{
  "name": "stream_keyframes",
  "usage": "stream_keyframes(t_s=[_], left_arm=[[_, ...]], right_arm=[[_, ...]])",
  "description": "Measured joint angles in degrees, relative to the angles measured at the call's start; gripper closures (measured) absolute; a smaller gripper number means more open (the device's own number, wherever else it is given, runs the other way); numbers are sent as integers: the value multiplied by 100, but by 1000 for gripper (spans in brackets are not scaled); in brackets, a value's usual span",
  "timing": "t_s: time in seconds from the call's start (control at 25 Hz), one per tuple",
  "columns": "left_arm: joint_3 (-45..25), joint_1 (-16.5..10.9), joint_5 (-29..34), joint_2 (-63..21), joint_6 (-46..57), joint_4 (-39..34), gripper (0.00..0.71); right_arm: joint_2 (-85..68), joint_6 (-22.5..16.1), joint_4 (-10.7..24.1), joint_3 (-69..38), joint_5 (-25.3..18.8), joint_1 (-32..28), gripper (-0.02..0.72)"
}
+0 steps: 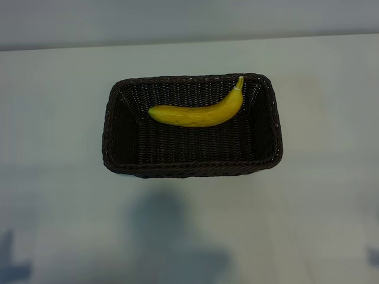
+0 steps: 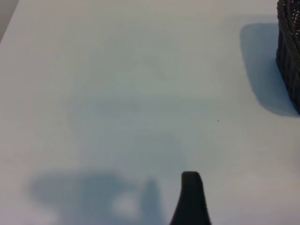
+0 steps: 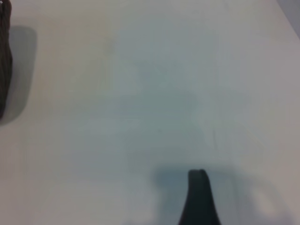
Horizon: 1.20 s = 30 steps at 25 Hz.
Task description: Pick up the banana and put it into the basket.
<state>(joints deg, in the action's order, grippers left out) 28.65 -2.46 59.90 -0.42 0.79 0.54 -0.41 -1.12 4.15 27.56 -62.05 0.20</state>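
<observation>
The yellow banana lies inside the dark brown wicker basket, along its far side, with the stem tip pointing to the far right corner. Nothing touches it. Both arms are drawn back off the basket, to either side of it. My left gripper hangs open over bare table; only one dark finger shows, and a corner of the basket stands well ahead of it. My right gripper is likewise open and empty, with one finger in view and the basket's edge far off.
The basket stands in the middle of a pale table whose far edge runs along the back. Blurred dark shapes sit at the front left corner and front right corner of the exterior view.
</observation>
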Motion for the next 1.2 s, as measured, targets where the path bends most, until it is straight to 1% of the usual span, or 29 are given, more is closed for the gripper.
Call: stream_keyframes(t_s=[0.32, 0.64, 0.72, 1.2], left_arm=[[0, 0, 0, 0, 0, 0, 127], [0, 0, 0, 0, 0, 0, 127], [0, 0, 0, 0, 0, 0, 127], [0, 0, 0, 0, -1, 0, 127]], right_arm=[[0, 0, 0, -4, 0, -23, 177], [0, 0, 0, -4, 0, -790, 177], [0, 0, 0, -4, 0, -892, 177], [0, -5, 0, -6, 0, -914, 177]])
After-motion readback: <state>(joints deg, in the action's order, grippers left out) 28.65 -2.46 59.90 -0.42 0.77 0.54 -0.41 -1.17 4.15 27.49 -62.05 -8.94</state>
